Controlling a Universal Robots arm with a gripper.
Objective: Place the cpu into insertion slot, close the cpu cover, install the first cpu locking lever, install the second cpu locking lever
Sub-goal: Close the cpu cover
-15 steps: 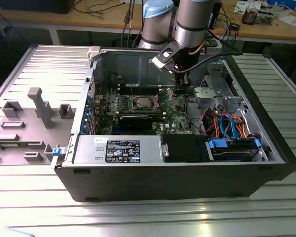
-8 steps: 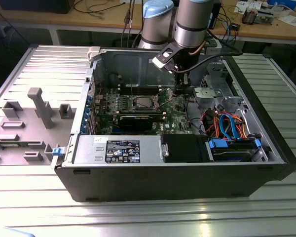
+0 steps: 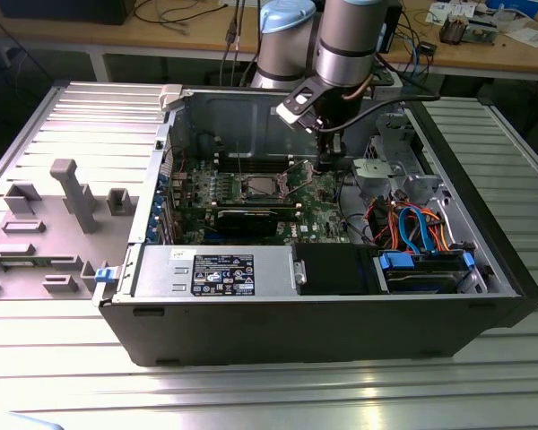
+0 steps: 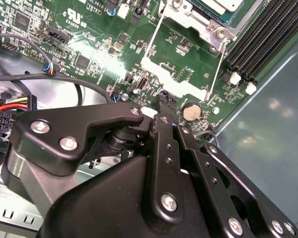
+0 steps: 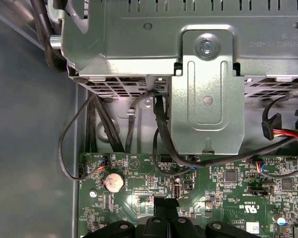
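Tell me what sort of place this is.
Probably a robotics lab or workshop: an open computer case sits on a ribbed metal table, a robot arm reaches into it, and wooden benches strewn with cables stand behind.

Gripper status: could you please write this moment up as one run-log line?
gripper: shut, nothing visibly held | tip just above green board beside coin cell | cpu: on board, apart from gripper
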